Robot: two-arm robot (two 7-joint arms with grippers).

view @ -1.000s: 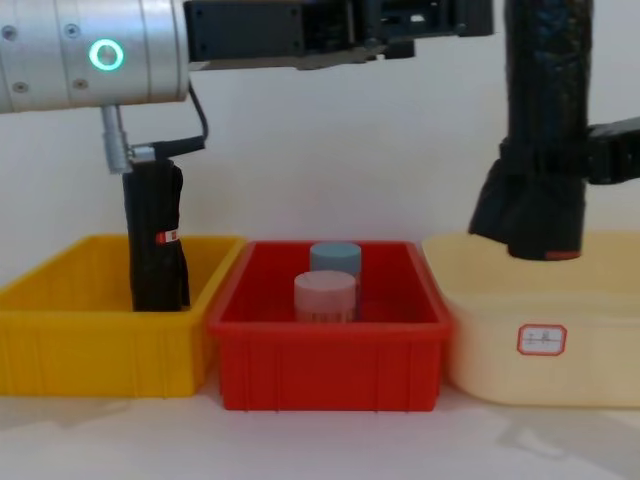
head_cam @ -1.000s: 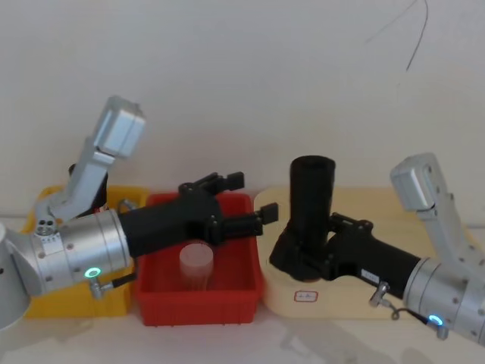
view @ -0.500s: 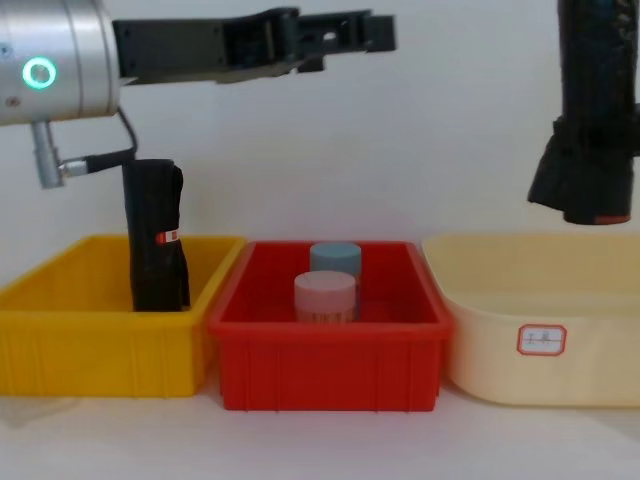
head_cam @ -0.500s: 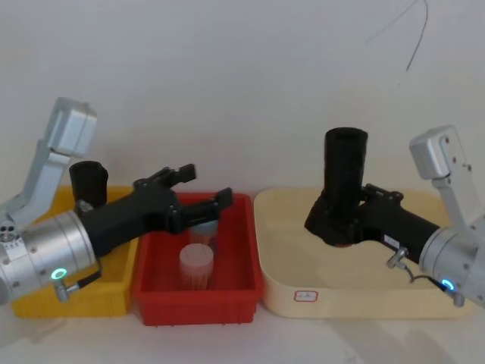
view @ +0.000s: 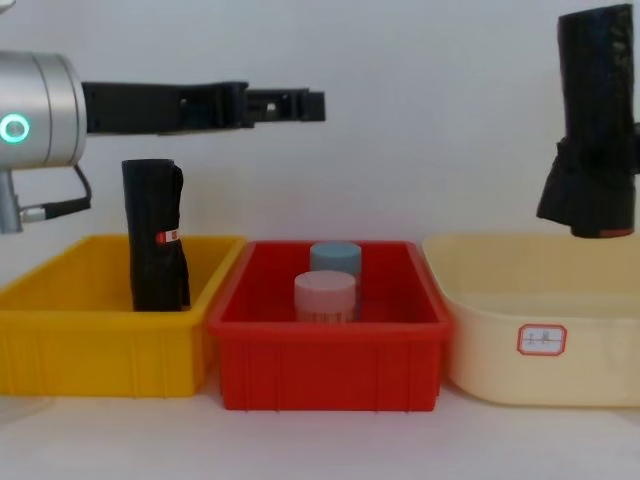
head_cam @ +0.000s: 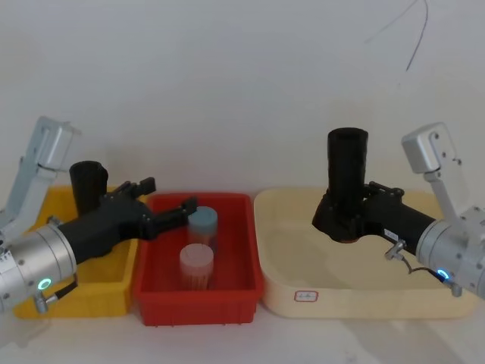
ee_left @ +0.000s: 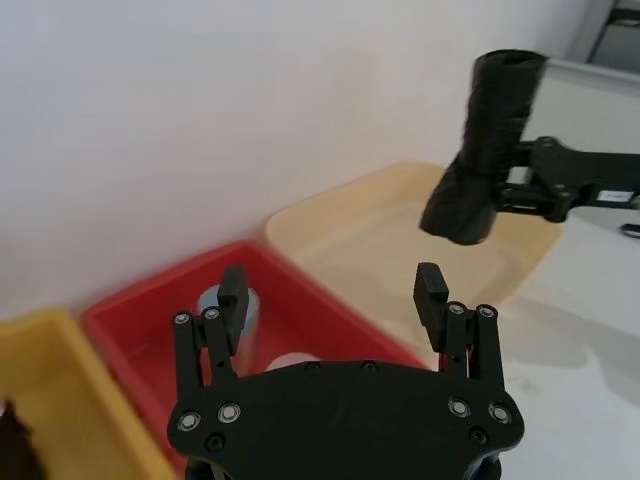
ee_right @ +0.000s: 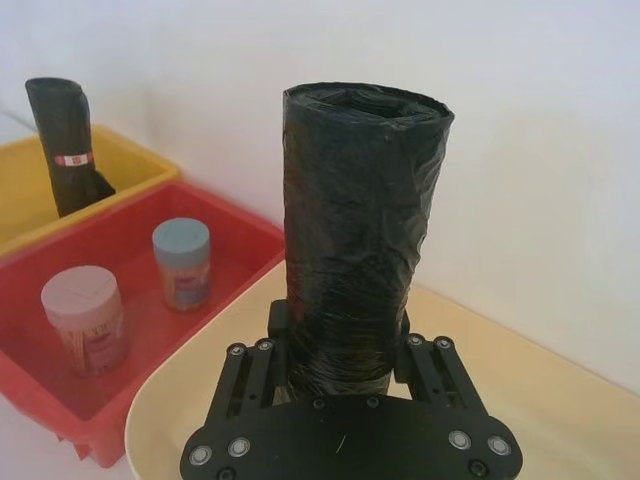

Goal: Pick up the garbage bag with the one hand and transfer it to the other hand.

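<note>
My right gripper (head_cam: 342, 221) is clamped on the garbage bag (head_cam: 347, 171), one finger on each side of the roll near its lower end; the roll stands upright in that grasp, its open top uppermost and its loose flap flaring out at the bottom. Taking the red bin (head_cam: 198, 297) as my landmark, the bag hangs well to the right of it, above the cream tub (head_cam: 364, 296) that sits just beside the red bin's right wall; in the chest view the bag's lower end is about level with the tub's rim and clear of its floor.

My left gripper (head_cam: 168, 196) is spread wide and holds nothing; it hovers above the red bin's left side, its fingers pointing to the right, well above the bin's rim and well apart from the bag.

Inside the red bin stand two jars, a pink-lidded jar (head_cam: 195, 265) nearer me and a blue-lidded jar (head_cam: 202, 225) just behind it. Just beside the red bin's left wall sits a yellow bin (view: 100, 350); a second black roll (view: 155, 240) with a red-and-white band stands upright in it.
</note>
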